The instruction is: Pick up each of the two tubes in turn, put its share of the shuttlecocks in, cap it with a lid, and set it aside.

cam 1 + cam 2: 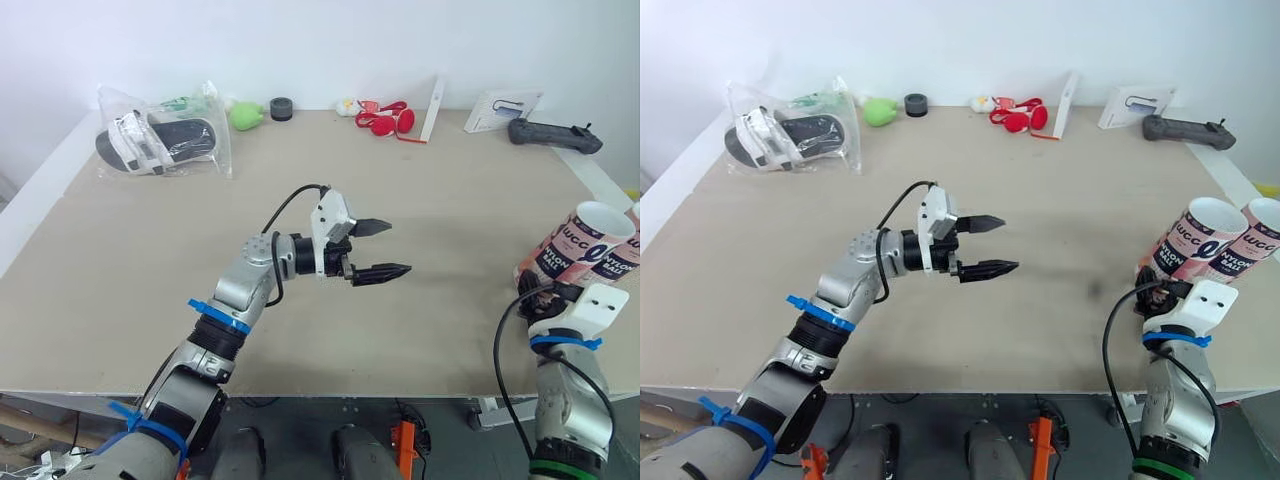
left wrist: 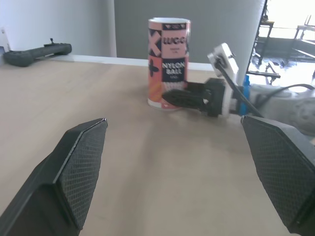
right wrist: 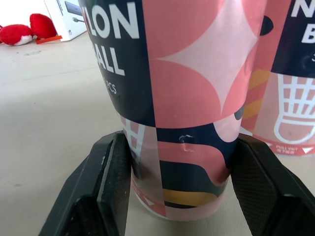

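Clear plastic bag of black-and-white sandals [image 1: 160,142] sits at 10 o'clock on the beige counter [image 1: 450,190]. Along the far edge, 11 to 2 o'clock: small green lump [image 1: 245,115], black ring [image 1: 281,108], red-and-white toy bits [image 1: 385,120], white box [image 1: 503,108], black handheld controller [image 1: 555,135].

Left jaws are at counter centre, pointing toward 3 o'clock. They are spread wide with nothing between the two black fingers [image 1: 372,227].

Two pink-and-navy cardboard tubes with white lettering stand upright and open-topped on the counter at about 4 o'clock, by the right edge. The inner tube [image 1: 575,245] is just beside the outer tube [image 1: 622,262]; cannot tell if they touch.

Right jaws reach in from the 6 o'clock side, low at the inner tube's base. They are closed onto it, with the black pads [image 3: 115,182] flush against opposite sides of its wall. The inner tube's bottom rests on the counter.
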`<state>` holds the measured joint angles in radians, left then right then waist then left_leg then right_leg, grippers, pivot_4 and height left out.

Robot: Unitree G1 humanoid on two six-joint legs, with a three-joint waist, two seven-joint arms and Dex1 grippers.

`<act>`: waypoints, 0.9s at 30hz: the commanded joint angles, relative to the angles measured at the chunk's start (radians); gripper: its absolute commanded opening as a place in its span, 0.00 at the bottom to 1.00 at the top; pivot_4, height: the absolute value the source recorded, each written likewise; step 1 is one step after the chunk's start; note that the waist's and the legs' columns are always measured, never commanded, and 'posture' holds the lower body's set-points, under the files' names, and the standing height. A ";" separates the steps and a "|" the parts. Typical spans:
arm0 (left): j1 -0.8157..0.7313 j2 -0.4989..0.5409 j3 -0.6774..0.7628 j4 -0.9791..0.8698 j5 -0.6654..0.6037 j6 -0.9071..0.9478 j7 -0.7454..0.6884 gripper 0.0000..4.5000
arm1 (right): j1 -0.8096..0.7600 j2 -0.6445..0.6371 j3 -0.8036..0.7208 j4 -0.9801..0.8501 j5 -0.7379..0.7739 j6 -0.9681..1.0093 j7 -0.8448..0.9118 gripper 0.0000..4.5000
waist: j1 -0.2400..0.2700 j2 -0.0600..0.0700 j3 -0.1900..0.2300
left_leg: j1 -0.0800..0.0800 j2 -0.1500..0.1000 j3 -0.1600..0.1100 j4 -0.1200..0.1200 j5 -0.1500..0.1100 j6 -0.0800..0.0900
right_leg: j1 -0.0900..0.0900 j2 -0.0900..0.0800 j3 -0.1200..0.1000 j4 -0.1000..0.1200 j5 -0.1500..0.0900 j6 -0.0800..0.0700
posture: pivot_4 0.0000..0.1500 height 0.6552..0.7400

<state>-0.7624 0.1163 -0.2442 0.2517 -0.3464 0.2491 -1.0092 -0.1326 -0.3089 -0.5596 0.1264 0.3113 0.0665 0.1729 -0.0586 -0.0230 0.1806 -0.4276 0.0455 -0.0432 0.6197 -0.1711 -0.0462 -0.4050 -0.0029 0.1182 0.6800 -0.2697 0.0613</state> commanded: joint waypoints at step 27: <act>0.262 0.234 0.179 -0.274 0.014 0.115 0.151 1.00 | 0.437 -0.228 0.218 -0.627 0.188 0.298 0.362 0.99 | -0.014 0.003 -0.002 | 0.004 0.001 0.003 0.000 0.000 0.000 | 0.002 0.000 0.002 0.000 0.000 0.000 | 1.00 1.00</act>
<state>-0.5238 0.3209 -0.1148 0.0238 -0.3482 0.3818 -0.8786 0.3193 -0.4989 -0.3524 -0.4187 0.4452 0.3078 0.4467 -0.0725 -0.0200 0.1789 -0.4220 0.0467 -0.0379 0.6188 -0.1711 -0.0463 -0.4033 -0.0031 0.1229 0.6802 -0.2696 0.0612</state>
